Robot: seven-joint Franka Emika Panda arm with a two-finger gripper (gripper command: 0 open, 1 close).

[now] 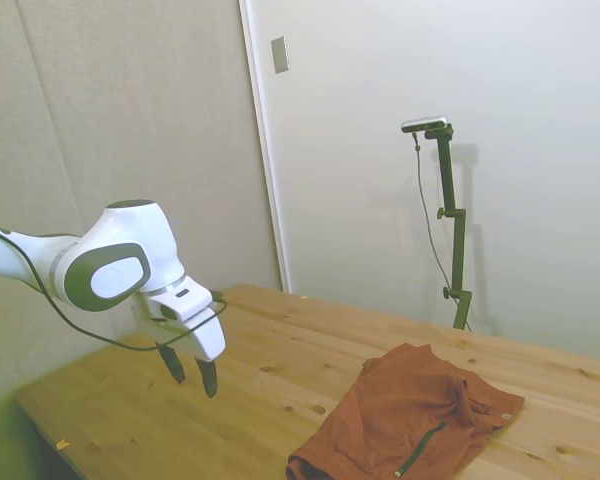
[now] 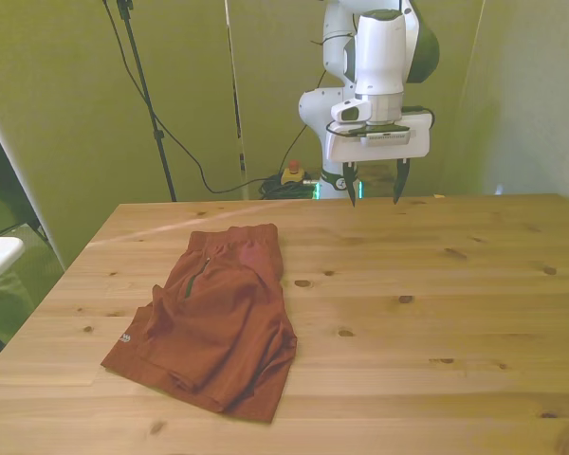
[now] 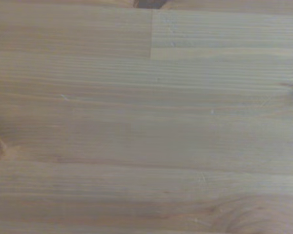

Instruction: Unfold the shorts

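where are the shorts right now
The shorts lie folded on the table toward the front view's left, well apart from the gripper, which hangs open above the far edge.

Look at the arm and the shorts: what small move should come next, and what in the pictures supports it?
Probably carry the gripper across toward the shorts. It hangs open above bare table, well apart from the garment, which lies folded over on the front view's left. The wrist view shows only wood, so nothing is within grasp yet.
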